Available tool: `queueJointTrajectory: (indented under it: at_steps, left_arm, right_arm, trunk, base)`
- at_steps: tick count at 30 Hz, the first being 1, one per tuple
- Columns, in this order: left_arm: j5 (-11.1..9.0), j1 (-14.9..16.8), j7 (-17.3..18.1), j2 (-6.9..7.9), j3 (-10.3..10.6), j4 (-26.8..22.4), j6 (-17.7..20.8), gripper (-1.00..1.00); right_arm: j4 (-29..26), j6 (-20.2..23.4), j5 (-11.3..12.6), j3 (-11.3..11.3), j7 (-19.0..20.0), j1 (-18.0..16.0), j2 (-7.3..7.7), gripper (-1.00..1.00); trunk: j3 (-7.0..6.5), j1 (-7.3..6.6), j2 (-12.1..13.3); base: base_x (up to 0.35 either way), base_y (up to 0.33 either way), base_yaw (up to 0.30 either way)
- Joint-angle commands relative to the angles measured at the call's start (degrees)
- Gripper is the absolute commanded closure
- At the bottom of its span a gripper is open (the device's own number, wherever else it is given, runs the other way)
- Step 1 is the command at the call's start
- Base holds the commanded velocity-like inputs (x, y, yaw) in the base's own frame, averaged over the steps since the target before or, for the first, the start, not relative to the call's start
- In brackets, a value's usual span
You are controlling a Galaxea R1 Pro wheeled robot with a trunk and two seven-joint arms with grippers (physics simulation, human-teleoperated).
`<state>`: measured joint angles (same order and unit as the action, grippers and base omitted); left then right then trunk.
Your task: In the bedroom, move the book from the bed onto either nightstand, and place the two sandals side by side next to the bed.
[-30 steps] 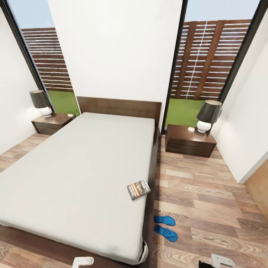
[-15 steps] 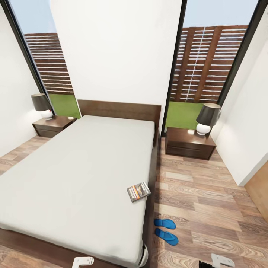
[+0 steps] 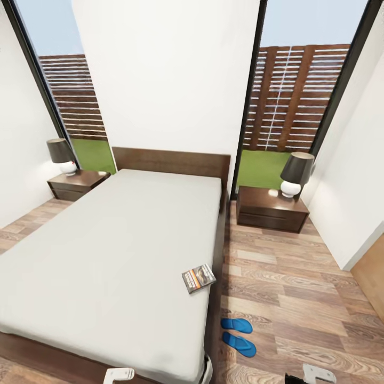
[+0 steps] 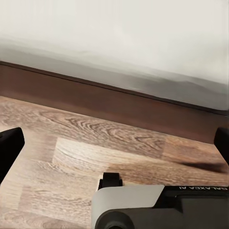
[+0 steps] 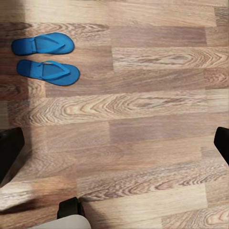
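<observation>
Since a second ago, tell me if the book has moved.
No. The book lies at the same spot by the bed's right edge; the whole picture shifted, so the camera moved.

You have a plain light-grey mattress on the bed (image 3: pixel 106 256), set in a dark brown frame with a matching headboard. Near the bed's right edge the book (image 3: pixel 198 278) shows a dark cover with an orange band, white lettering and a small picture. On the floor (image 3: pixel 298 298), whose planks run in streaky brown and tan wood grain, the sandals (image 3: pixel 238 336) are bright blue. Each nightstand (image 3: pixel 271 209) is dark reddish-brown, and each lamp (image 3: pixel 295 174) has a dark shade over a white base. The walls are white; outside you see green grass, a brown slatted fence and pale blue sky.
</observation>
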<state>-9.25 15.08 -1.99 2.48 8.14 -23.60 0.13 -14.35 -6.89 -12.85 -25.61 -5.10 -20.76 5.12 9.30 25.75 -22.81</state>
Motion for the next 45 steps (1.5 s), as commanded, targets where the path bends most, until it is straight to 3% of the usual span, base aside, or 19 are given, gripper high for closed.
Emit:
queueJointTrajectory:
  at_steps: [1, 26, 45]
  left_arm:
    - [-0.6, 0.0, -0.2, 0.07, 0.5, 0.0, 0.0, -1.0]
    - [-0.6, 0.0, -0.1, 0.09, 0.5, 0.0, 0.0, -1.0]
    - [-0.6, 0.0, -0.1, 0.14, 0.5, -0.1, 0.0, -1.0]
  right_arm:
    - [0.1, -0.2, -0.6, -0.4, -0.1, -0.1, -0.02, -1.0]
    - [0.1, -0.2, -0.6, -0.3, -0.2, -0.1, -0.02, -1.0]
    - [0.1, -0.2, -0.6, -0.2, -0.2, -0.1, -0.02, -1.0]
  trunk:
    - [0.01, 0.03, -0.1]
    - [-2.27, 0.03, -0.1]
    - [-2.5, 0.03, -0.1]
  base:
    - [0.0, 0.0, 0.0]
    - [0.0, 0.0, 0.014]
    - [0.0, -0.039, 0.072]
